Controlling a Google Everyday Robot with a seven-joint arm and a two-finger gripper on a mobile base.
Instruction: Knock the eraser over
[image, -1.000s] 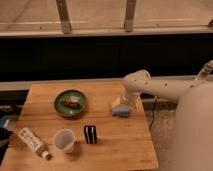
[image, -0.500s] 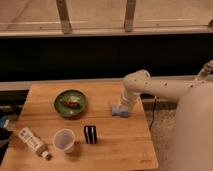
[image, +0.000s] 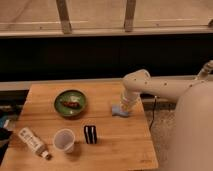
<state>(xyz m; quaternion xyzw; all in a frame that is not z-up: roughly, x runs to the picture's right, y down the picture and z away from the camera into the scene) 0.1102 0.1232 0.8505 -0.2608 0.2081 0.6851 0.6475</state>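
Observation:
The eraser (image: 90, 134), a small black block with thin white stripes, stands upright on the wooden table (image: 115, 145), right of the clear plastic cup (image: 64, 140). My gripper (image: 125, 106) hangs at the end of the white arm (image: 150, 86) that reaches in from the right. It is low over the table's right side, right at the blue-and-yellow sponge (image: 118, 111). The gripper is well apart from the eraser, up and to its right.
A green plate (image: 70, 103) with something dark red on it sits at the back left. A white bottle (image: 33, 142) lies at the front left corner. The table's right edge is just right of the gripper, with a cable (image: 152, 112) hanging there.
The gripper has closed at the sponge, staying in place. The eraser, cup, plate and bottle have not moved.

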